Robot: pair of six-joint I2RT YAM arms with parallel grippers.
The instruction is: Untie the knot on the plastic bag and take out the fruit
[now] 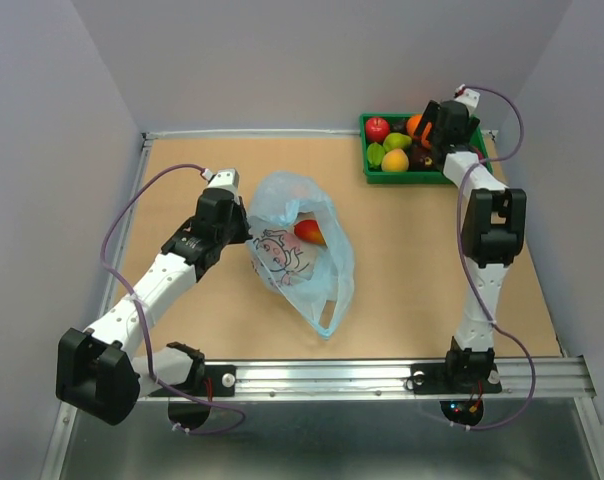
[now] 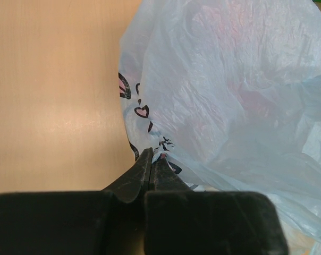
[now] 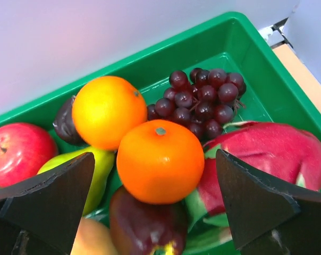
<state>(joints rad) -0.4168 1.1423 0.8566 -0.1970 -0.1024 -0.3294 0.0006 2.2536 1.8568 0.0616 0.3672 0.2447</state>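
Top view: high behind me, looking down. Left wrist close on plastic bag [image 2: 229, 79], right wrist close over green tray [image 3: 240, 37]; top shares both.

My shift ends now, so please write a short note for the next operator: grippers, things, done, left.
Left gripper: shut on the plastic bag edge.
Right gripper: open above the green tray, over an orange.
Done: no knot visible, bag mouth looks open; several fruits lie in the tray.
To do: one reddish fruit shows inside the bag; take it out.
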